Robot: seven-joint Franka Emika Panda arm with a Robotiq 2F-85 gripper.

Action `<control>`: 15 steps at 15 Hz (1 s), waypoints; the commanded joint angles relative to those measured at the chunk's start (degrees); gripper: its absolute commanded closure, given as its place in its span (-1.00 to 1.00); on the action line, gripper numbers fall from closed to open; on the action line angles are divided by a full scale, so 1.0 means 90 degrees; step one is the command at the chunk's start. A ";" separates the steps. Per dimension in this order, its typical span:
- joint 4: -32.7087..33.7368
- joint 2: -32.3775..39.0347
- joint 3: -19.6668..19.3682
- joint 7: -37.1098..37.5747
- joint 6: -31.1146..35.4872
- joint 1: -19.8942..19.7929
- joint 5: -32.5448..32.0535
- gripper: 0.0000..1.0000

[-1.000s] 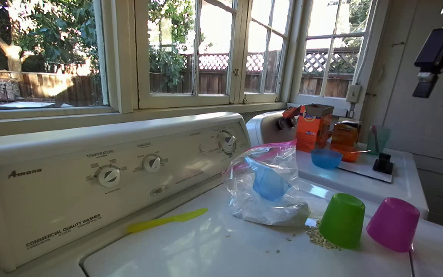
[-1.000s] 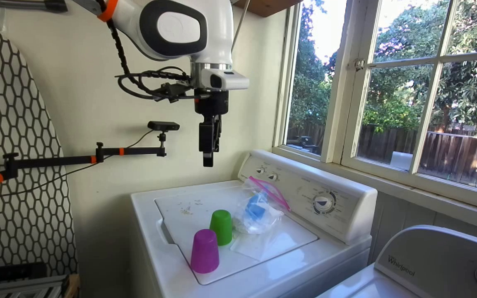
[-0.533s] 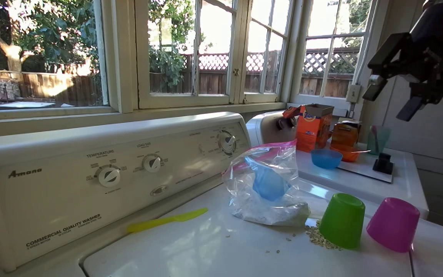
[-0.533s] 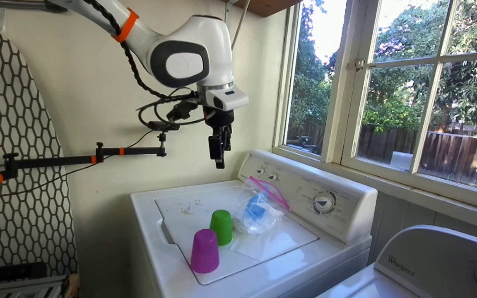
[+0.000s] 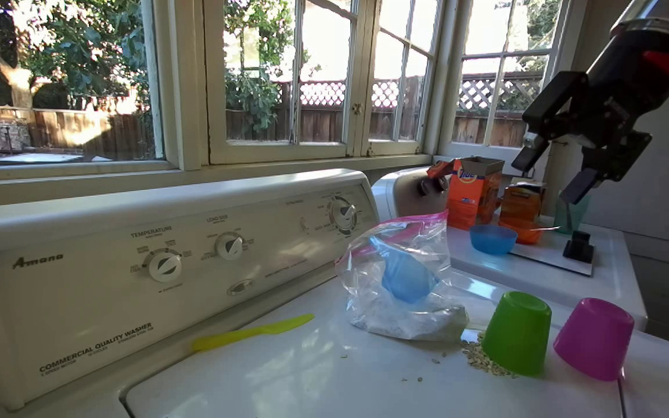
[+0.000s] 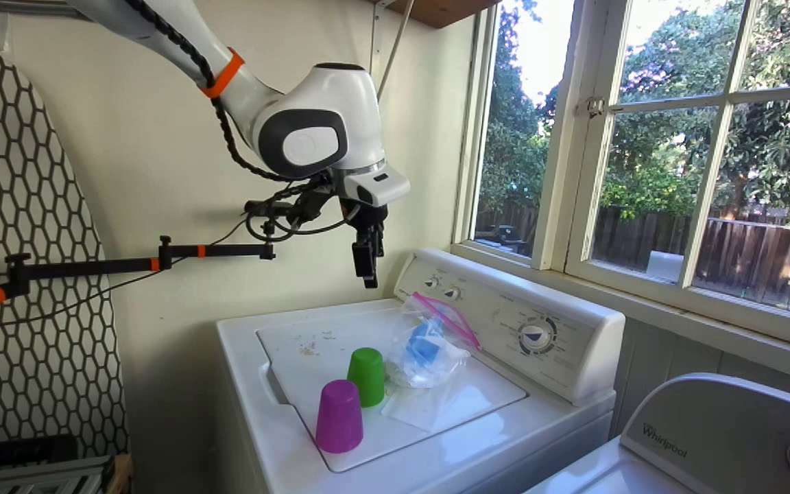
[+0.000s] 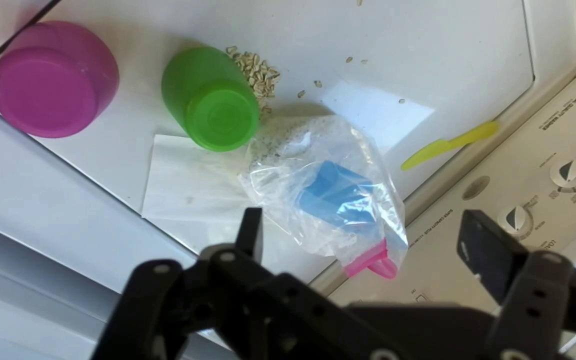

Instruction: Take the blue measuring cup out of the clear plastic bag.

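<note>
Clearly, the blue measuring cup [image 7: 335,197] sits inside the clear plastic bag [image 7: 293,175], well below the jaws, which stand wide apart and hold nothing. In the wrist view the bag's pink strip [image 7: 367,260] lines up with the gap of the jaws; how far the mouth gapes I cannot tell. That, I judge, is the main hazard: coming down outside the mouth, the jaws would pinch film along with cup, lifting the whole bag and perhaps spilling its pale contents [image 5: 416,324]. A skewed push could also topple the bag against the green cup [image 7: 210,100], just beside it and left of the jaws, with the magenta cup [image 7: 53,80] farther out. Oat-like flakes [image 7: 260,77] and a yellow knife [image 7: 448,145] lie beyond the jaws on the surface [image 7: 443,60].
</note>
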 commanded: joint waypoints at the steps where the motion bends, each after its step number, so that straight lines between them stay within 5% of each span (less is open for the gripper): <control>1: 0.0005 -0.0001 -0.0046 0.0004 -0.0011 0.0040 -0.0015 -1.00; 4: 0.0117 0.0060 -0.0115 -0.0067 -0.0118 0.0128 0.0276 -1.00; 8: 0.0474 0.0288 -0.0537 -0.1488 0.0035 0.0543 0.1713 -1.00; 15: 0.1547 0.0844 -0.1132 -0.3935 -0.0134 0.0389 0.3237 -1.00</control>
